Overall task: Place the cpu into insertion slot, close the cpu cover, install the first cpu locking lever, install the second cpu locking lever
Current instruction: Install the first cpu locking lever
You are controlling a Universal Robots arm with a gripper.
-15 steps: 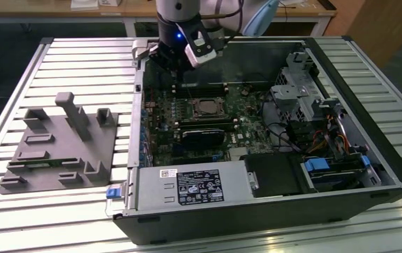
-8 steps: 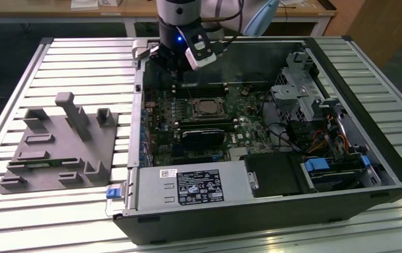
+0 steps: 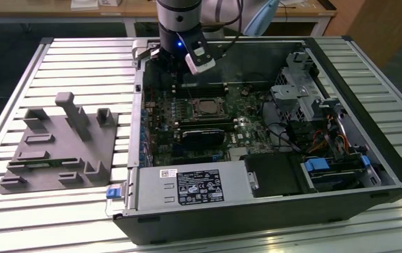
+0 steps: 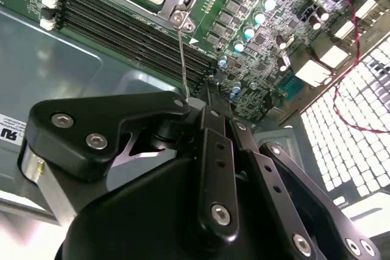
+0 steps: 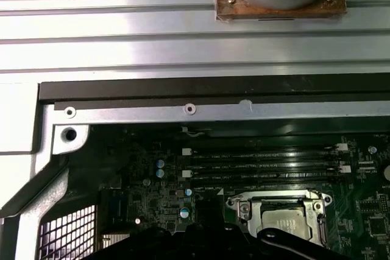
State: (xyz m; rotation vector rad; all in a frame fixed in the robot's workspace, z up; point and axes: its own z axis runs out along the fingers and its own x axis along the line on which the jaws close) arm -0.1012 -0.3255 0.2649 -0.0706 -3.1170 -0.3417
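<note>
The gripper (image 4: 198, 99) is pressed together, pinching the tip of a thin locking lever (image 4: 183, 59) that rises from a corner of the insertion slot (image 3: 193, 109). The cpu (image 5: 283, 218) sits in it, with the cpu cover (image 5: 279, 198) flat around it.

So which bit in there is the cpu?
Look inside the open computer case at the green circuit board. Near its middle, beside the long black memory slots, sits the cpu cover, a silvery frame. The cpu is the flat, dull-silver square in its window, plain and smooth.
</note>
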